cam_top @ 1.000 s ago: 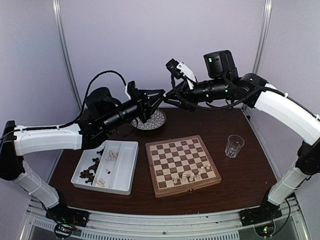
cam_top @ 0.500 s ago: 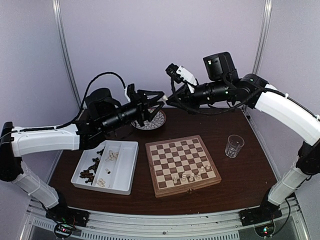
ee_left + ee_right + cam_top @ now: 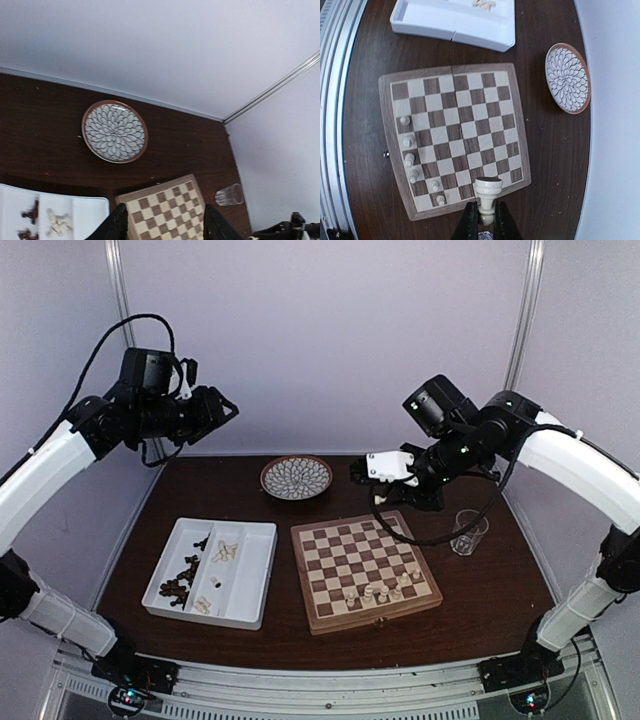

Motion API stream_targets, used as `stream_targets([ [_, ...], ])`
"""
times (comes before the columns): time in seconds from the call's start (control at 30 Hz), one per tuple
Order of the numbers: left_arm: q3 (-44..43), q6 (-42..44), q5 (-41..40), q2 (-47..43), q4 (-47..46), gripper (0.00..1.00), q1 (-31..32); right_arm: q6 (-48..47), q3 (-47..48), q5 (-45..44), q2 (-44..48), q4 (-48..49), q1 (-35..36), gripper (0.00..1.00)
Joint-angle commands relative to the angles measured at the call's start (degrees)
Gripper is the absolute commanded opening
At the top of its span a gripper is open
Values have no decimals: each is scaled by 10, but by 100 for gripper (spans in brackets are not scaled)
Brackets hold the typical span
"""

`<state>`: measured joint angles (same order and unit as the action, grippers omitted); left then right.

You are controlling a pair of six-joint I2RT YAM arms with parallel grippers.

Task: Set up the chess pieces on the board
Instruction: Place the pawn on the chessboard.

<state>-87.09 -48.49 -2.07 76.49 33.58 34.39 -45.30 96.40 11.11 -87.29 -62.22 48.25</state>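
Observation:
The board (image 3: 365,565) lies in the middle of the table, with several cream chess pieces (image 3: 380,590) along its near right side. My right gripper (image 3: 368,471) hovers above the board's far right corner. In the right wrist view it (image 3: 486,216) is shut on a cream chess piece (image 3: 487,192), held by its narrow stem over the board's edge (image 3: 520,125). My left gripper (image 3: 225,412) is raised high at the far left. In the left wrist view it (image 3: 165,231) is open and empty, far above the board (image 3: 165,205).
A white three-compartment tray (image 3: 255,575) left of the board holds dark pieces (image 3: 180,580) and a few cream pieces (image 3: 222,552). A round patterned plate (image 3: 297,477) stands at the back. A clear glass (image 3: 467,531) stands right of the board.
The two grippers were close together above the plate. My left arm has swung up and away to the far left. My right gripper has dropped toward the board's far right corner.

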Motion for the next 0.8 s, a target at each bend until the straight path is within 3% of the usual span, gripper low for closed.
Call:
stream_targets([
  [0.0,-34,208,-82,82,129,51,-5,-91,22,-80,-33,-125,15,0],
  [0.1,-22,259,-116,104,98,51,-6,-99,24,-114,-63,-161,30,0],
  [0.33,64,309,-105,93,4,52,-24,-101,57,-172,-172,-242,58,0],
  [0.77,97,333,-57,62,3,52,-30,-65,182,-208,-357,-333,73,1],
])
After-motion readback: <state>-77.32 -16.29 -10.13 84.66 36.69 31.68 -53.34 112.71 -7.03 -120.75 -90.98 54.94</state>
